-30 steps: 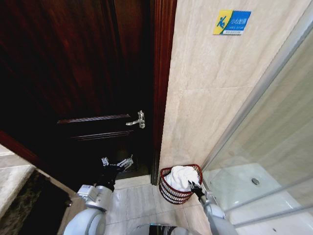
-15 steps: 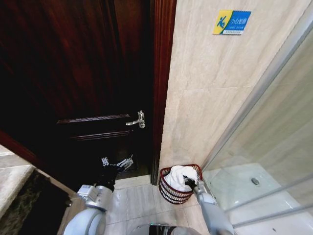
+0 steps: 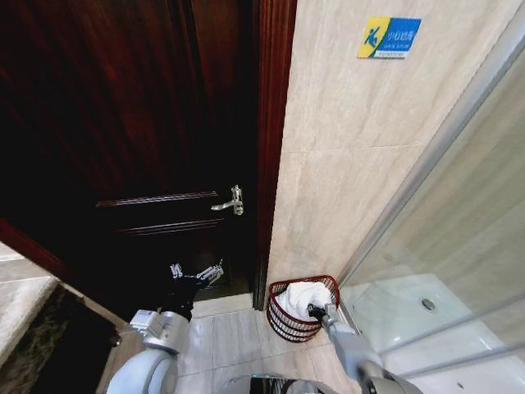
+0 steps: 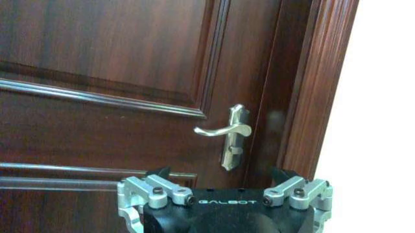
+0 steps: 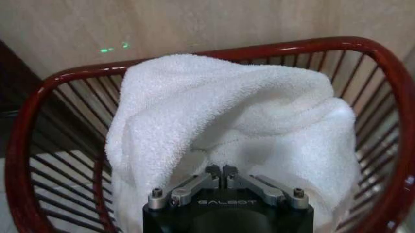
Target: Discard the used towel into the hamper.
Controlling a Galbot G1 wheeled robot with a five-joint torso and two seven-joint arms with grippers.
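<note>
1. One white towel (image 3: 301, 297) sits bunched in the hamper (image 3: 283, 322), which stands on the floor tiles (image 3: 230, 341) against the beige wall (image 3: 353, 164), between the dark door (image 3: 148, 148) and the shower glass (image 3: 459, 246).
2. Your right gripper (image 3: 315, 311) is over the hamper's near rim, against the towel; in the right wrist view its fingers (image 5: 222, 171) are pressed together, tips at the cloth, with nothing between them that you can see.
3. Your left gripper (image 3: 197, 272) hangs low before the door, below the silver handle (image 4: 228, 131), fingers spread apart.
</note>
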